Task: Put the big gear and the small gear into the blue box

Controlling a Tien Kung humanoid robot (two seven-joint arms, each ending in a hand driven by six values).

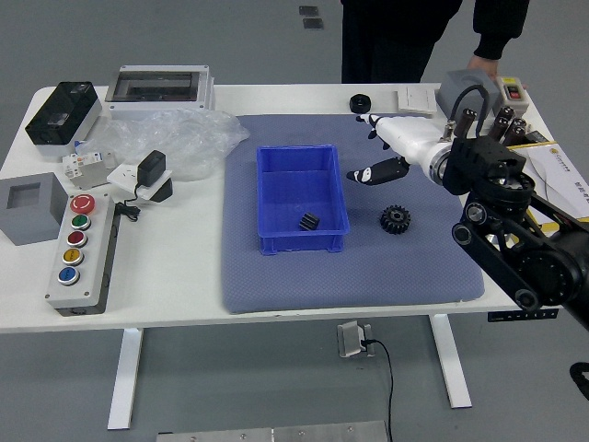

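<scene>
Right hand (414, 145) hovers beside the blue box (302, 243); fingers (381, 171) spread, apparently empty.

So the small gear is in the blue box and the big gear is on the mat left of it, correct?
Not quite: the head view shows the big gear on the mat right of the blue box, not left. The small gear is indeed inside the box.

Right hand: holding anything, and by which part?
Nothing: the right hand is open. The small gear lies in the blue box, the big gear on the mat.
</scene>
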